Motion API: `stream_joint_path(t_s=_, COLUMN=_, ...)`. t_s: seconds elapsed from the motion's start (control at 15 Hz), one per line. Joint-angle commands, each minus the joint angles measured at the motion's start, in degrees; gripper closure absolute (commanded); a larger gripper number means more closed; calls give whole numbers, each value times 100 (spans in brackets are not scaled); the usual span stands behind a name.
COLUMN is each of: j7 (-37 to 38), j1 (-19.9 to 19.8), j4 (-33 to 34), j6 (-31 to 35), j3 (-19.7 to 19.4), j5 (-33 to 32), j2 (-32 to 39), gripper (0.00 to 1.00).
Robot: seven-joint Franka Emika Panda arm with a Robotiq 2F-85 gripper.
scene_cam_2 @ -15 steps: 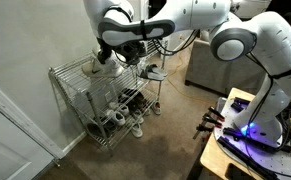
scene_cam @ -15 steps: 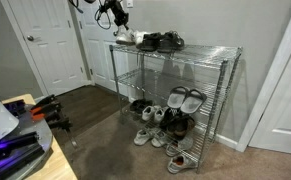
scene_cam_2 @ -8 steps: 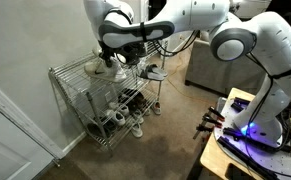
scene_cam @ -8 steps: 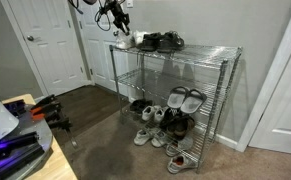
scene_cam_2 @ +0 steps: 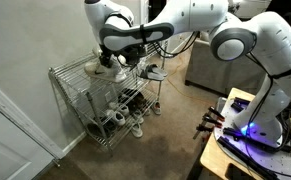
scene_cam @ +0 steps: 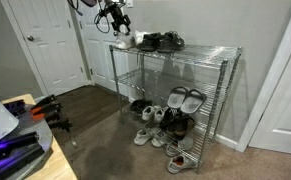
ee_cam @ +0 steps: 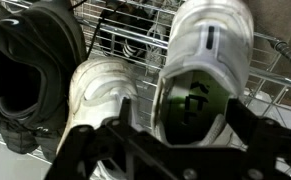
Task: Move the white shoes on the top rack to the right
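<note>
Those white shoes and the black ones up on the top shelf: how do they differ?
Colour: the white shoes are bright white, while the black shoes are dark all over. Place: in an exterior view the white shoes sit at one end of the top rack, below the gripper, while the black shoes lie beside them, nearer the rack's middle. Shared: both are low shoes resting on the same wire shelf.

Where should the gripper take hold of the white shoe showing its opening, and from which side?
Probably pinch the collar rim of the white shoe from above: its opening faces the wrist camera, and the other white shoe lies close beside it.
</note>
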Motion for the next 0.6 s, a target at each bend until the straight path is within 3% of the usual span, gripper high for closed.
stream_joint_path(t_s=0.0, j7=17, j1=-148, j4=-405, j6=29, j3=115, j5=243, j2=-181, gripper=0)
stream_joint_path(t_s=0.13, j7=9, j1=-191, j4=-471, j6=72, j3=128, j5=351, j2=-187, gripper=0)
stream_joint_path(t_s=0.2, j7=6, j1=-220, j4=-488, j6=105, j3=149, j5=434, j2=-190, gripper=25)
stream_joint_path(t_s=0.27, j7=8, j1=-228, j4=-495, j6=113, j3=146, j5=474, j2=-189, gripper=26)
stream_joint_path(t_s=0.53, j7=18, j1=-253, j4=-484, j6=128, j3=162, j5=604, j2=-177, gripper=53)
